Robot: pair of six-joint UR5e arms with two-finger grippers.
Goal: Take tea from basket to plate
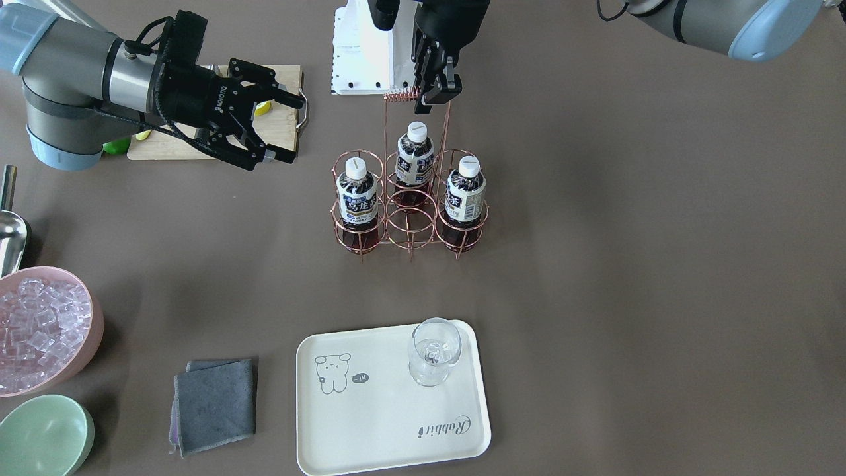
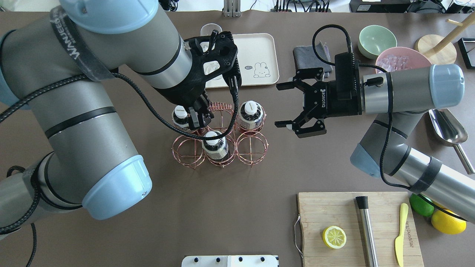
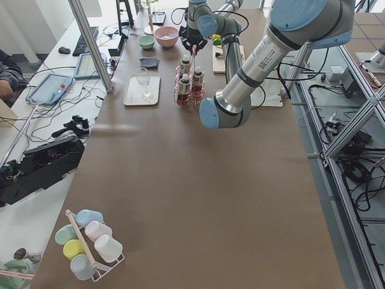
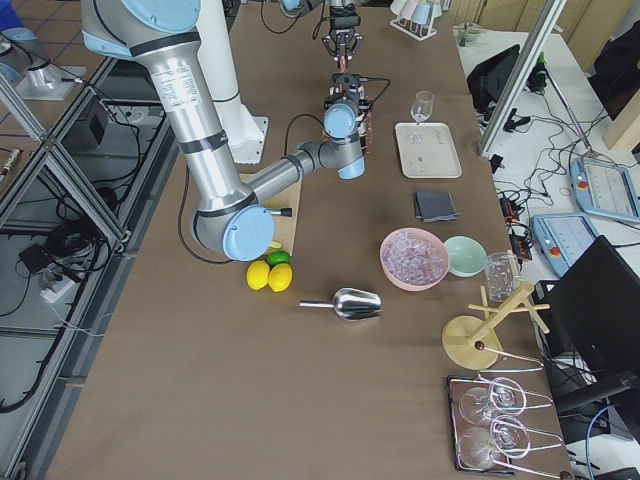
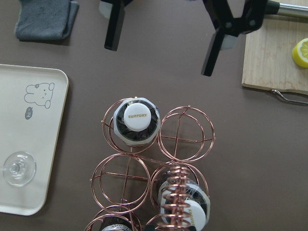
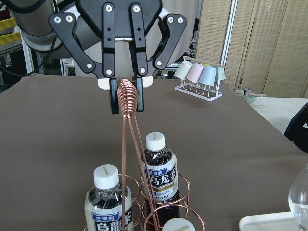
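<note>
Overhead view, we see nothing done yet: three tea bottles [image 2: 251,111] in basket [image 5: 179,129], plate [image 2: 265,44] without tea, left fingers [image 6: 114,98] pinching its handle [image 6: 127,89], right fingers [image 2: 285,86] spread.

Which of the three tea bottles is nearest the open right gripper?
The tea bottle in the basket corner ring facing the right gripper. The other two stand farther off: one in the middle ring nearer the robot, one at the other end of the nearest bottle's row.

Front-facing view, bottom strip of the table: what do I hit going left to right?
pale green bowl → folded grey cloth → cream tray
</note>
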